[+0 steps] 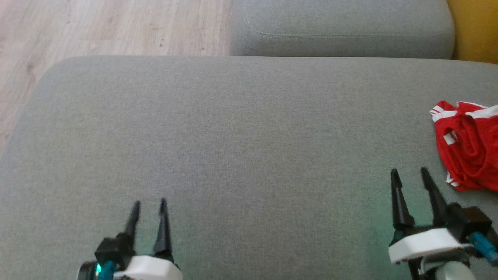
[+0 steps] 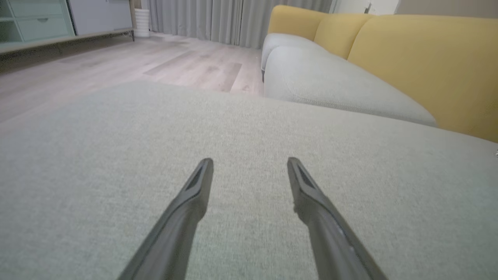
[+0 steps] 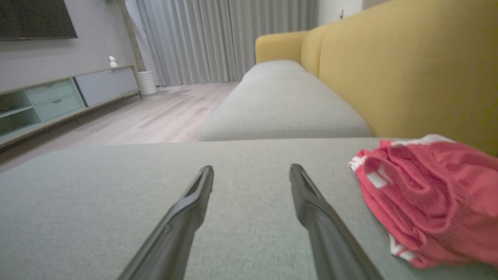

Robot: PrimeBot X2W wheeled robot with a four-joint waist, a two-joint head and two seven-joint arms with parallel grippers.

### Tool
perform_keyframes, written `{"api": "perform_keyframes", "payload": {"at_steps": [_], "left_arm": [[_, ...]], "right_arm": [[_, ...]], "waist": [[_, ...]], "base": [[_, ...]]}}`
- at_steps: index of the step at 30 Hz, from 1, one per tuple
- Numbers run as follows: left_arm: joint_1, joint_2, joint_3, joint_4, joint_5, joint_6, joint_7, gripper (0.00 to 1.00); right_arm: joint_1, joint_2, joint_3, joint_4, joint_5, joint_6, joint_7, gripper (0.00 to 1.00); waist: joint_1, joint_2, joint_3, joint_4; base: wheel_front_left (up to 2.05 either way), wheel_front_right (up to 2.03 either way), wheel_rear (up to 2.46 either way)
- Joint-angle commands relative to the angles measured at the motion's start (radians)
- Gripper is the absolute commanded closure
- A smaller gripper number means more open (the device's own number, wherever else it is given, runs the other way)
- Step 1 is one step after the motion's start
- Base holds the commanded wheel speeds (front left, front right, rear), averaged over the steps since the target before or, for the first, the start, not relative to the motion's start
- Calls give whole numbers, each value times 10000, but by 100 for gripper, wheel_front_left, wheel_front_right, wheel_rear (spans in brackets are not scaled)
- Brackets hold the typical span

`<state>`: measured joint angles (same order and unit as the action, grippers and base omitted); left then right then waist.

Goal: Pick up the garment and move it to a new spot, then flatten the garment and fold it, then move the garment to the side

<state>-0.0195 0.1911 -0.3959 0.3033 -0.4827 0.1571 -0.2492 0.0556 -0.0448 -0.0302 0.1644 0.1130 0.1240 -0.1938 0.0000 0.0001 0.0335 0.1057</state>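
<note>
The garment (image 1: 469,146) is a red piece with white trim, lying bunched at the right edge of the grey cushion (image 1: 233,136). In the right wrist view the garment (image 3: 432,194) lies just right of my fingers. My right gripper (image 1: 409,173) stands open a little left of it, not touching, with nothing between its fingers (image 3: 194,194). My left gripper (image 1: 149,206) is open over bare cushion at the lower left, and its fingers (image 2: 198,186) hold nothing.
A second grey seat cushion (image 1: 342,31) lies beyond the near one, with a yellow sofa back (image 3: 408,77) to the right. Wooden floor (image 1: 97,27) runs along the far left. A low TV cabinet (image 3: 58,97) stands across the room.
</note>
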Motion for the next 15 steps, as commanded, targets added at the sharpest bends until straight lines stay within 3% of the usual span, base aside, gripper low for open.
{"api": "perform_keyframes", "payload": {"at_steps": [1, 5, 15], "left_arm": [[6, -11, 7, 36, -11, -1, 11, 100], [246, -129, 14, 563, -51, -3, 36, 100], [158, -213, 397, 476, -974, -232, 304, 100]], "right_arm": [[-3, 2, -4, 45, 7, 0, -3, 100], [93, 4, -1, 702, 50, -2, 10, 100], [-42, -25, -36, 707, 1278, 4, 230, 100]], "waist": [[0, -1, 1, -1], [0, -1, 3, -9], [0, -1, -21, -94]], "base": [[0, 0, 0], [0, 0, 0], [0, 0, 0]]}}
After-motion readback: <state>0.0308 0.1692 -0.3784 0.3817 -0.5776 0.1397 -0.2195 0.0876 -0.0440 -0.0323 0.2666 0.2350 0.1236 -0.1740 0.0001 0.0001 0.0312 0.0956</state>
